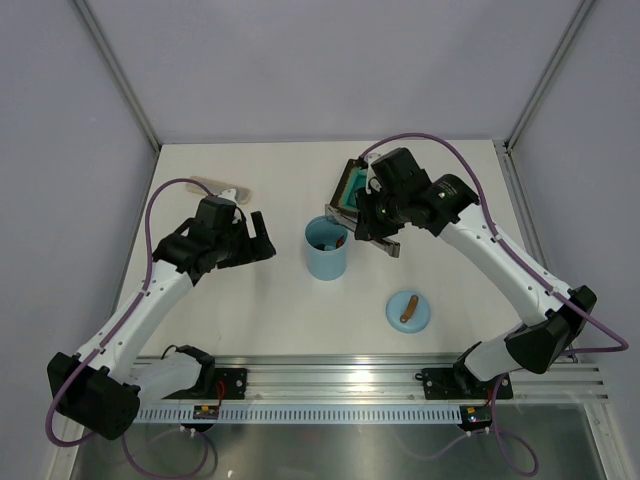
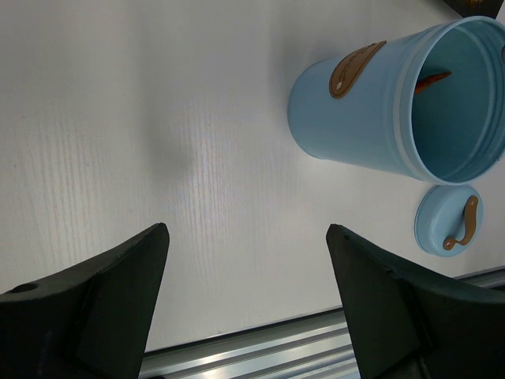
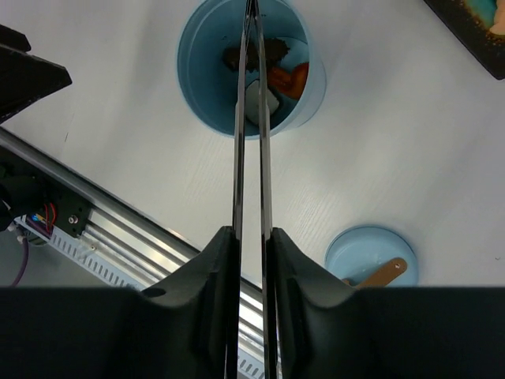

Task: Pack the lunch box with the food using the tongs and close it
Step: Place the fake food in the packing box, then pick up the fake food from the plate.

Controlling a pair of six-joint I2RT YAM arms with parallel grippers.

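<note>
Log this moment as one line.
left claw open, empty | right claw shut on tongs | tongs over lunch box | food inside | lid off, on table

No legible writing, brown tag (image 2: pixel 353 69) on the lunch box (image 2: pixel 355 134) included.

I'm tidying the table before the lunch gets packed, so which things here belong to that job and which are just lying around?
In the job: lunch box, its lid, food already inside, tongs held by the right gripper, teal plate with an orange piece.
Lying about: pale object at the far left, too unclear to name; left gripper, open, holding nothing.
</note>
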